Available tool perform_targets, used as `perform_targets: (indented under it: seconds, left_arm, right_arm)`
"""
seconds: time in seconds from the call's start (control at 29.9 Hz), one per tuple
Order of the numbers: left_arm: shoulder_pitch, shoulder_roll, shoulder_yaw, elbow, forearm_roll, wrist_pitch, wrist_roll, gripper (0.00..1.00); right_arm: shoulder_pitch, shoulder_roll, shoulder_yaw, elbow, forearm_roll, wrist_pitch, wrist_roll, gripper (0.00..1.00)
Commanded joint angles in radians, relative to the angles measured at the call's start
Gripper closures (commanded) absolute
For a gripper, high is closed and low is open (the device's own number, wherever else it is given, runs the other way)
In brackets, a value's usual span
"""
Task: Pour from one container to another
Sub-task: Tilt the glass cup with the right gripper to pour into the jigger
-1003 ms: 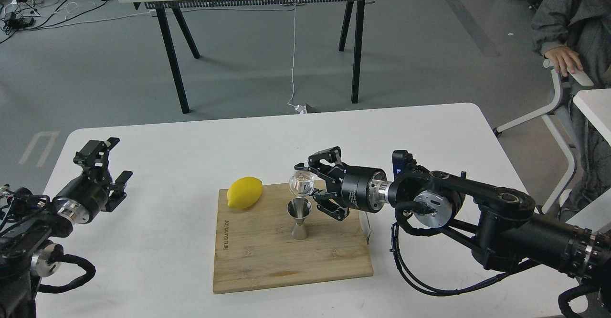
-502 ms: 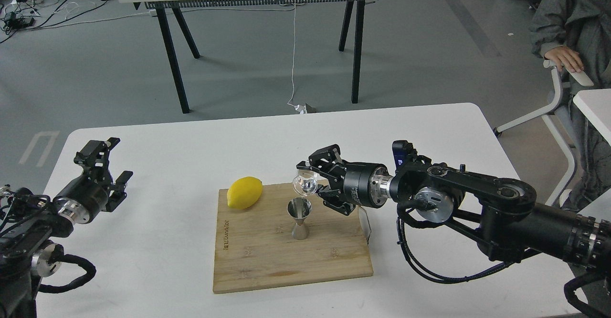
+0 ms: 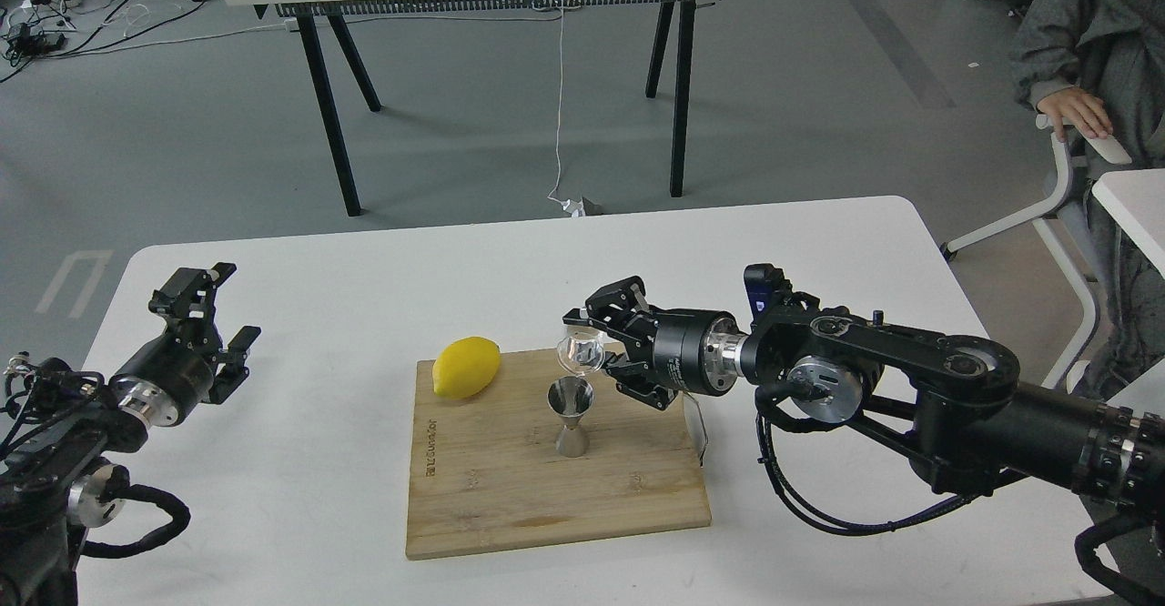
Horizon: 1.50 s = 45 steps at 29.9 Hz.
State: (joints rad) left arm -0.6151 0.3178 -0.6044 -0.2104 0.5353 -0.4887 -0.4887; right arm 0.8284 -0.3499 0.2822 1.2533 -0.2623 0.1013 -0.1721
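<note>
Two black arms reaching in over a white rounded surface [image 3: 364, 269]. At the right gripper [image 3: 596, 351], jaws clenched on the small round clear glass cup [image 3: 581, 352], held in the air and tipped on its side, directly above and just clear of the mouth of the shiny hourglass-shaped stainless-steel jigger [image 3: 572, 418]. Jigger standing upright near the middle of the rectangular bamboo cutting board [image 3: 555, 497]. On the board's far left corner, an oval yellow lemon [image 3: 466, 367], well apart from the jigger. Off to the left, the left gripper [image 3: 214, 333] hanging above the surface, jaws released and holding nothing, far from the board.
</note>
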Motion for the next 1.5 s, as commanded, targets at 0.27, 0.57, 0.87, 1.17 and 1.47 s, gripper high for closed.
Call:
perform_targets:
  seconds: [0.27,0.57,0.87,1.17,1.47]
  left_arm:
    - [0.0,0.0,0.0,0.0,0.0,0.0,0.0,0.0]
    - [0.0,0.0,0.0,0.0,0.0,0.0,0.0,0.0]
    - [0.0,0.0,0.0,-0.001,0.0,0.0,0.0,0.0]
    - [0.0,0.0,0.0,-0.001,0.0,0.0,0.0,0.0]
    - [0.0,0.0,0.0,0.0,0.0,0.0,0.0,0.0]
  right_arm:
    - [0.017,0.0,-0.015,0.001,-0.002,0.031,0.005,0.59]
    - [0.04,-0.001,-0.049,0.0,-0.044,0.034,0.005,0.59]
    - [0.06,0.002,-0.071,0.0,-0.054,0.035,0.005,0.59]
    - [0.072,0.003,-0.074,-0.002,-0.054,0.052,0.005,0.59]
    - [0.077,0.005,-0.098,-0.003,-0.074,0.055,0.006,0.59]
